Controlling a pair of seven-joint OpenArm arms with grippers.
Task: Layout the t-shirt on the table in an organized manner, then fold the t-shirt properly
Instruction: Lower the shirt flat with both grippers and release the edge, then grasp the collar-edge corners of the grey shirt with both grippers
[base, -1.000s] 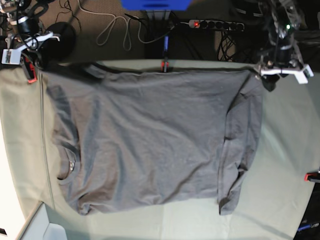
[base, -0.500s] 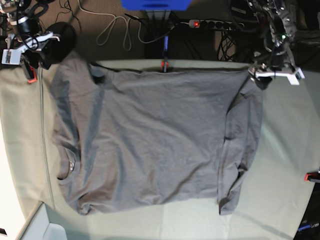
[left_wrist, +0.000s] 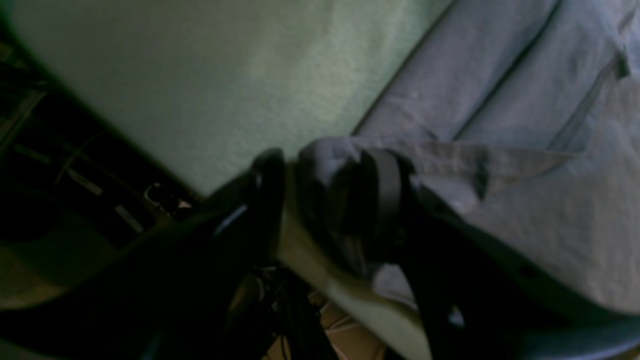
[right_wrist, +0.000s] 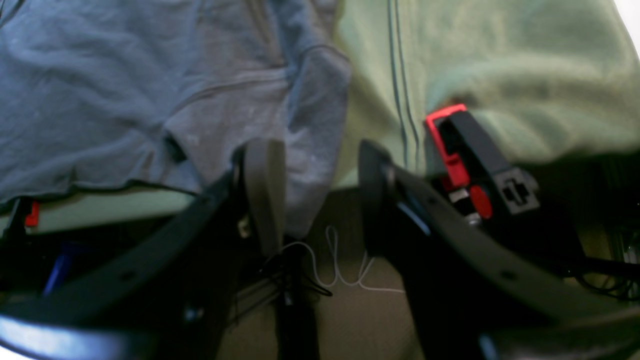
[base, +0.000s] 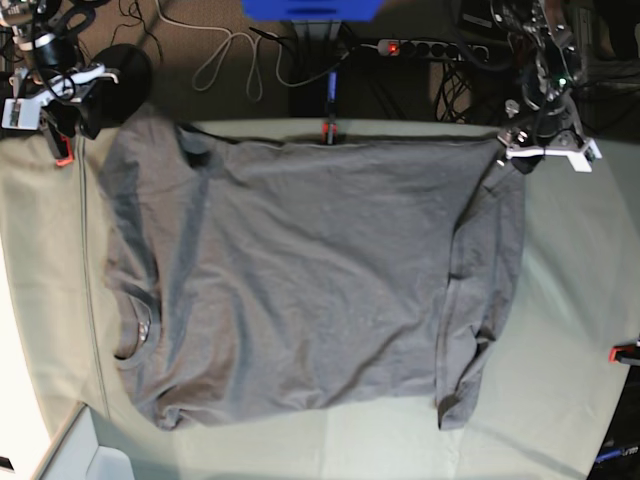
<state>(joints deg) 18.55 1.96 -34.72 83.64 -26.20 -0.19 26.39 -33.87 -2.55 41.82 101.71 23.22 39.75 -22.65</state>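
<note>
The dark grey t-shirt (base: 300, 280) lies spread flat on the table (base: 580, 300), collar (base: 135, 330) to the left and hem to the right. My right gripper (base: 75, 110) hovers at the far left corner. In the right wrist view it (right_wrist: 320, 195) is open, and a sleeve corner of the t-shirt (right_wrist: 310, 125) hangs over the table edge between its fingers. My left gripper (base: 540, 152) is at the far right corner. Up close it (left_wrist: 325, 175) stands open, with a bunched hem corner (left_wrist: 330, 160) lying between its jaws against one finger (left_wrist: 380, 195).
Red clamps (base: 63, 155) (base: 327, 130) (base: 625, 352) pinch the pale green cloth at its edges; one (right_wrist: 450, 145) sits right beside my right gripper. Behind the table's far edge lie a power strip (base: 430, 47) and loose cables (base: 230, 60).
My right gripper opened and let go of the far left sleeve, which settled onto the table. My left gripper moved down to the table and its jaws narrowed around the hem corner.
</note>
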